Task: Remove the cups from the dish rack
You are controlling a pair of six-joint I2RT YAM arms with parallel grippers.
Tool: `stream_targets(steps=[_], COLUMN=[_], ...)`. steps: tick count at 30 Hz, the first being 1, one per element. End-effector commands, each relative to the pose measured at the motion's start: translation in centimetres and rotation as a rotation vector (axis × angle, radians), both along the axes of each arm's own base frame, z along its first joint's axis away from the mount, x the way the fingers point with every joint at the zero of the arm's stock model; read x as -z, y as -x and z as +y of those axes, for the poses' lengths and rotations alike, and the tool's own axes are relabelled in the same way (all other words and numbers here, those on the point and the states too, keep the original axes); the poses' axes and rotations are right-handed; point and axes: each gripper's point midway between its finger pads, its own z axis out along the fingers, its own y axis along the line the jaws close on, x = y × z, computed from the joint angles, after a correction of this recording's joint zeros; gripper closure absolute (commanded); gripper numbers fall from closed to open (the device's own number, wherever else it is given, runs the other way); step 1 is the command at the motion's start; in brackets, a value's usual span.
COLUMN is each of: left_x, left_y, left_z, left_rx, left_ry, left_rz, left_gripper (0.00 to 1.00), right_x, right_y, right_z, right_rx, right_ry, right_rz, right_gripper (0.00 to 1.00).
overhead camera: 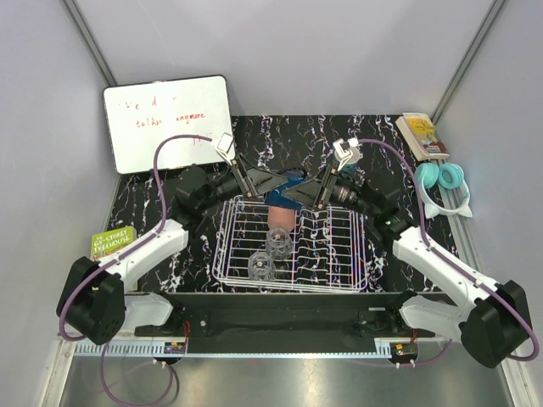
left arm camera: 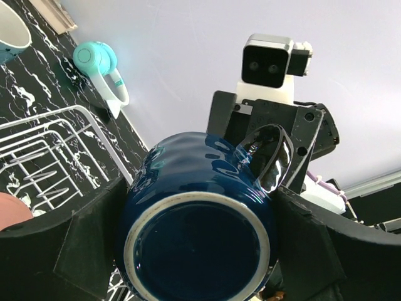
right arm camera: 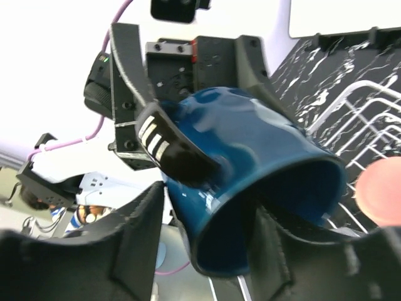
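Handover stage, prob; L gripper (left arm camera: 197, 251) clamps dark blue cup (left arm camera: 200, 207) above dish rack (overhead camera: 233, 254) far edge; cup axis runs L-R, mouth toward R gripper (right arm camera: 207, 251) (jaws spread, straddling rim, not yet closed)

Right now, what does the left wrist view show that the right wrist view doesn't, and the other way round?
Left wrist only: the dark blue cup's underside ring and handle, the teal headphones and the right arm's camera. Right wrist only: the cup's open mouth, a whiteboard corner, and a striped pad of the left jaws pressed against the cup's wall. Both: the cup, the dish rack and the salmon-pink tumbler.
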Motion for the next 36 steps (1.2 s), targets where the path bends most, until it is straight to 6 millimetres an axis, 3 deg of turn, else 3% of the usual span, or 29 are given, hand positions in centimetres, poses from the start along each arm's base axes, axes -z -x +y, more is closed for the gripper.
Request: stream_targets(steps=[1,6,9,10,13,15,18,20,22,23,31,33,34,35,36], left_x=[-4.1,-4.0,-3.9,-3.9,-3.6,-3.6,-3.5,-3.5,-3.4,-3.3,-3.0,-2.8,-2.7,-2.8,-2.4], left_y=[1.2,0.9,0.9,0.9,1.0,0.9,1.0,0.8,0.4,0.2,-1.2,-1.3,-1.9,-2.0,-1.9], left_z=[-0.1,-0.4,-0.5,-0.5,-0.5,-0.4,-0.4,-0.2,0.2,0.3,1.9,2.7,3.2,3.7,4.4], left_rx=[0.043,0.051,0.057,0.057,0.056,0.049,0.043,0.028,-0.005,-0.021,-0.148,-0.189,-0.240,-0.267,-0.296], left_ry=[0.103,0.103,0.103,0.101,0.081,0.071,0.040,0.019,-0.019,-0.036,-0.152,-0.176,-0.195,-0.207,-0.243], left_rz=[-0.138,-0.136,-0.134,-0.136,-0.138,-0.142,-0.147,-0.152,-0.149,-0.146,-0.131,-0.114,-0.114,-0.116,-0.110], left_gripper=[1.00,1.00,1.00,1.00,1.00,1.00,0.83,0.37,0.09,0.03,0.01,0.01,0.01,0.01,0.01], right_x=[-3.0,-2.2,-1.9,-1.7,-1.5,-1.8,-1.8,-1.8,-1.4,-2.3,-2.2,-2.4,-1.3,-2.7,-1.9], right_y=[1.3,2.2,2.4,2.4,2.4,2.5,2.7,2.7,2.7,2.8,2.3,1.2,0.6,-0.6,-1.2], right_z=[1.6,3.1,3.3,3.4,3.1,2.6,1.8,0.9,0.2,-0.4,-2.3,-2.8,-3.1,-3.8,-4.3], right_rx=[-0.087,-0.150,-0.156,-0.157,-0.137,-0.115,-0.072,-0.026,0.010,0.044,0.144,0.206,0.232,0.306,0.339], right_ry=[-0.067,-0.063,-0.060,-0.053,-0.036,-0.026,-0.002,0.024,0.059,0.059,0.147,0.174,0.222,0.240,0.297], right_rz=[-0.078,-0.046,-0.035,-0.029,-0.021,-0.041,-0.049,-0.058,-0.045,-0.080,-0.107,-0.102,-0.071,-0.099,-0.074], right_gripper=[0.47,0.54,0.76,0.87,0.99,1.00,1.00,1.00,1.00,1.00,1.00,1.00,1.00,1.00,1.00])
